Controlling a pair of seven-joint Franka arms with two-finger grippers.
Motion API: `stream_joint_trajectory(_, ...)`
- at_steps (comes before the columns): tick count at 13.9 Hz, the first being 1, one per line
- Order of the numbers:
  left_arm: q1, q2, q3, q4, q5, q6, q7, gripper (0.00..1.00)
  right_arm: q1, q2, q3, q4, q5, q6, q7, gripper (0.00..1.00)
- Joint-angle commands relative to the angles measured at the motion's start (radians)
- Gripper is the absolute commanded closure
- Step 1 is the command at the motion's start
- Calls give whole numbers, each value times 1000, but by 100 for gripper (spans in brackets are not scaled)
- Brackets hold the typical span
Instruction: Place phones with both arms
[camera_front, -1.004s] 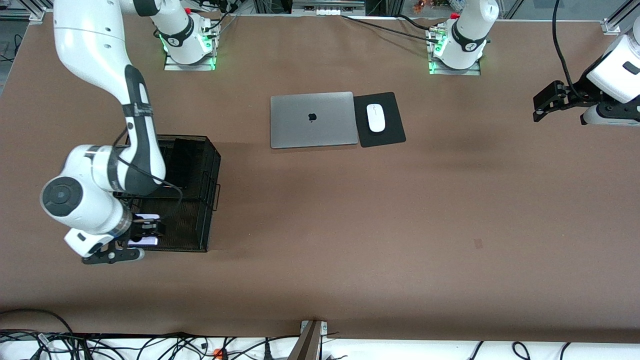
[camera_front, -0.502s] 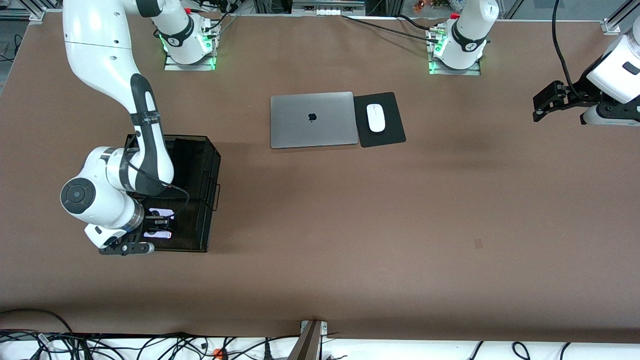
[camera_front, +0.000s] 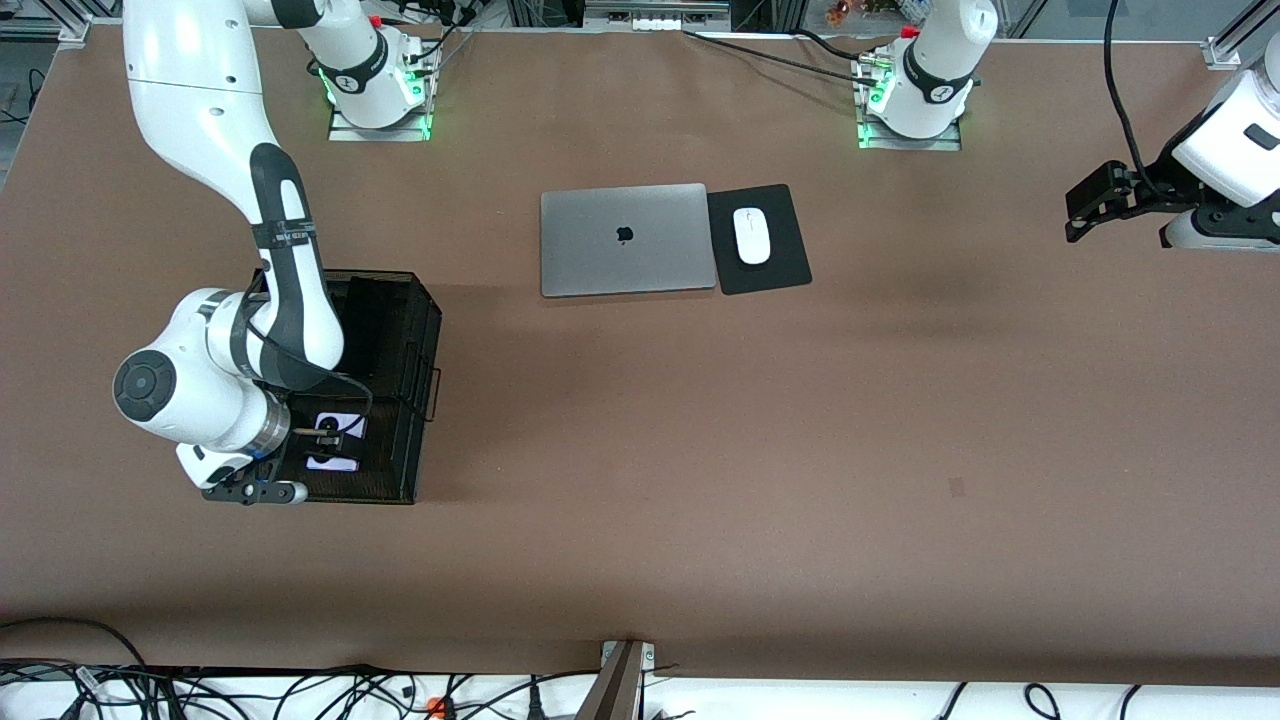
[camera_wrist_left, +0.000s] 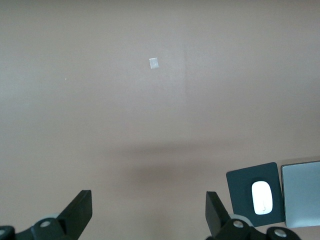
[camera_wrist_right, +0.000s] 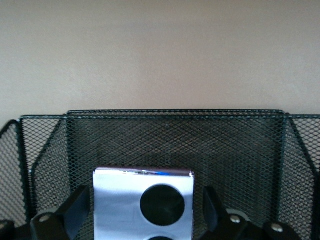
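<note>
The lilac flip phone (camera_front: 338, 443) with two round lenses lies in the black mesh basket (camera_front: 415, 400), in the part nearest the front camera. My right gripper (camera_front: 325, 437) is low in the basket around it, open, with a gap between each finger and the phone's sides. The right wrist view shows the phone (camera_wrist_right: 120, 200) between my right gripper's (camera_wrist_right: 143, 210) fingers. A long black slab phone (camera_front: 363, 325) lies in the basket nearer the bases. The black flip phone is not in view. My left gripper (camera_front: 1085, 205) waits open and empty over the table's left-arm end (camera_wrist_left: 148, 215).
A closed silver laptop (camera_front: 625, 240) and a white mouse (camera_front: 752, 236) on a black pad (camera_front: 775, 270) sit mid-table toward the bases; they also show in the left wrist view, mouse (camera_wrist_left: 261, 197). The basket's mesh walls (camera_wrist_right: 175, 135) rise around my right gripper.
My right gripper moved with the lilac phone from the basket's outer near corner into the basket. The phone now lies flat with the fingers off its sides. The left arm has not moved.
</note>
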Motion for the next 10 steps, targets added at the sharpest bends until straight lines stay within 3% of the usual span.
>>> stream_joint_trajectory(1,8,10,-2,23,-13,-24,-2,0,-14,-31,-21,80,24,-153,-6,0)
stream_joint_trajectory(8,8,12,6,26,-2,-21,0,0,-157,-36,-97,520,21,-902,-6,0)
stream_joint_trajectory(10,8,12,0,26,-2,-22,-2,0,-157,-74,-154,547,21,-1007,-6,1)
